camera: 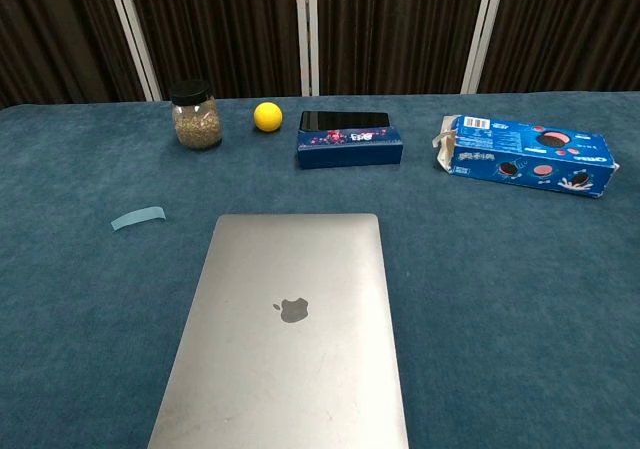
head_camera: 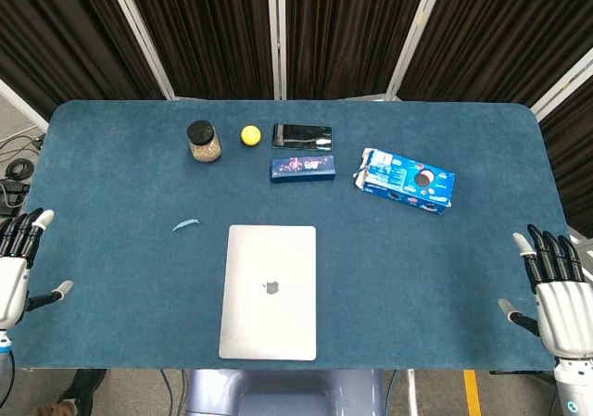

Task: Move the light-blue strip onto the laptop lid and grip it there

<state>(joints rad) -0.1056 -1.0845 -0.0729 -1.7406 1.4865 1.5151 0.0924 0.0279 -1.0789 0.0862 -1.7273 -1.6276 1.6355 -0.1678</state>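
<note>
Both our left hand (head_camera: 11,268) and right hand (head_camera: 556,291) wait wide and empty at the bench (head_camera: 463,277) edges. The light-blue strip (head_camera: 186,224) lies flat left of the laptop lid (head_camera: 269,291); thin, it may slip our pinch.

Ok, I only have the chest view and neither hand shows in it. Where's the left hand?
Observer: The left hand is at the left edge of the table, fingers apart, holding nothing.
Operator: And the right one?
Observer: The right hand is at the right edge, fingers apart too, and empty.
Operator: Which one is nearer the strip?
Observer: The left. The light-blue strip lies on the left hand's side of the laptop.
</note>
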